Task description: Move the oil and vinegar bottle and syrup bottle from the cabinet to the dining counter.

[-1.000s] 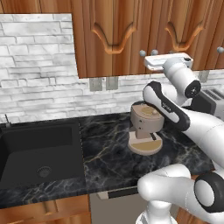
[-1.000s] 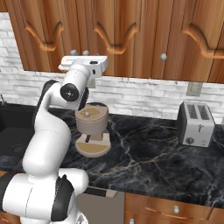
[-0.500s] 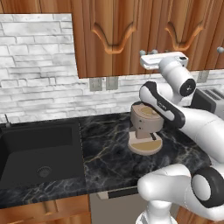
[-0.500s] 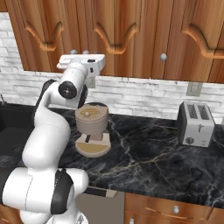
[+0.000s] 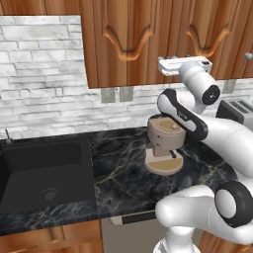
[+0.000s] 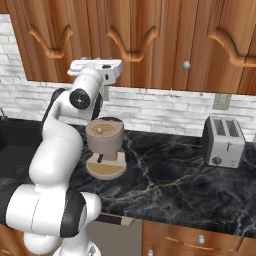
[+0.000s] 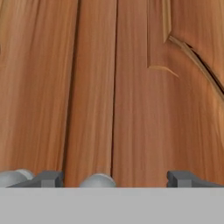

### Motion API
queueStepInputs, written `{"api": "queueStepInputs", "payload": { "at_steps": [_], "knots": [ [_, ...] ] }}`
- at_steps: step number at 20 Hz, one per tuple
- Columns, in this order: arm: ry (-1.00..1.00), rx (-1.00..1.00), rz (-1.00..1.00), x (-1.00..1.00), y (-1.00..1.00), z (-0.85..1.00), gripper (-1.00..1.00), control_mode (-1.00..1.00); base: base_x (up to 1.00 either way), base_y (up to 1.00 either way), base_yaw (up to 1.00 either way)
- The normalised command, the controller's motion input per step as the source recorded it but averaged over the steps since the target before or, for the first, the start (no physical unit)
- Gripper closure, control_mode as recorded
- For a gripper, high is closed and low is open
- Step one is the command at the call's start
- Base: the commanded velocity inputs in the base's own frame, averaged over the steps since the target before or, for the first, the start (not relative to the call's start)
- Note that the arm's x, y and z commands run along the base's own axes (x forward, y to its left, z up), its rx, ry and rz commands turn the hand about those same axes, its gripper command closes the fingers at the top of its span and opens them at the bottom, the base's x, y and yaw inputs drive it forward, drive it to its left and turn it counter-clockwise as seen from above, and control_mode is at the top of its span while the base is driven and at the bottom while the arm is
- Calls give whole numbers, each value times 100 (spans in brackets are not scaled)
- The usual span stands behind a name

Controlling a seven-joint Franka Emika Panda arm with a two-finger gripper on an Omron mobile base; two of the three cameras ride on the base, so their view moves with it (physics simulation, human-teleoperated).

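The cabinet (image 5: pixel 129 39) (image 6: pixel 150 35) hangs shut above the sink counter, its wooden doors close in front of the hand camera (image 7: pixel 131 87). My gripper (image 7: pixel 116 179) (image 5: pixel 174 64) (image 6: pixel 96 66) is raised against the lower edge of the doors, beside the seam between two of them. It is open, and a round silver knob (image 7: pixel 98 180) sits between its fingertips (image 7: pixel 49 178) with a gap on each side. A second knob (image 7: pixel 15 177) lies just outside the left fingertip. The oil and vinegar bottle and the syrup bottle are hidden. The dining counter is out of view.
Under the arm a tan coffee machine (image 5: pixel 165 143) (image 6: pixel 105 142) stands on the black marble counter (image 6: pixel 170 170). A silver toaster (image 6: pixel 225 142) (image 5: pixel 238 111) is to the right and a dark sink (image 5: pixel 44 173) to the left. A white brick wall with outlets (image 5: pixel 116 95) runs behind.
The hand has crept slightly up and closer to the cabinet doors. The base and everything on the counter stay where they were.
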Motion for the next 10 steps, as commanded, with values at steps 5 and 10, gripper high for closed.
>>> {"api": "queueStepInputs", "payload": {
  "at_steps": [5, 10],
  "knots": [
    [-1, 0, 0, 5, 17, -12, -100, -100, 0, 0, 0],
    [-4, 0, 0, 0, 22, -12, -100, -100, 0, 0, 0]
  ]
}}
